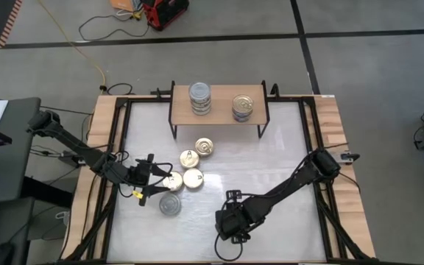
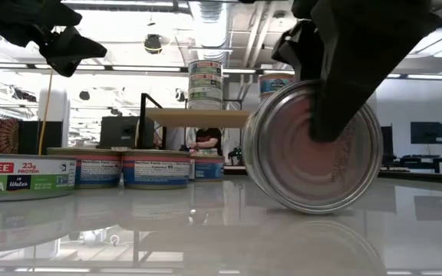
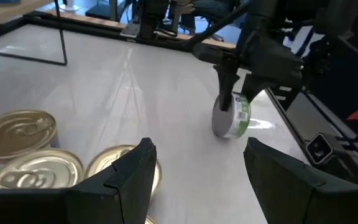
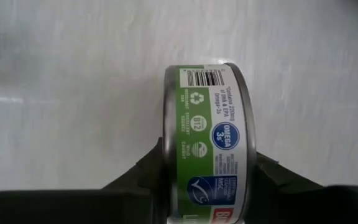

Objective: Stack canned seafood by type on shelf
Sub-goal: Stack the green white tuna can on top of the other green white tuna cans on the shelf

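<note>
On the shelf [image 1: 219,112] at the table's far edge you have two stacks: a taller silver-lidded one [image 1: 200,98] of maybe three tins, count unsure from above, and a shorter gold-lidded one [image 1: 244,107]. On the white table [image 1: 285,162] you get four gold-lidded tins [image 1: 191,158] clustered mid-left, plus one silver-lidded tin [image 1: 171,205] flat nearer the front. Your right gripper [image 1: 230,224], front centre, has its fingers clamped on one green-label tin [image 4: 207,143], held on edge, rim at the tabletop. Your left gripper [image 1: 152,182] sits by the gold cluster, fingers [image 3: 129,180] spread, holding nothing
</note>
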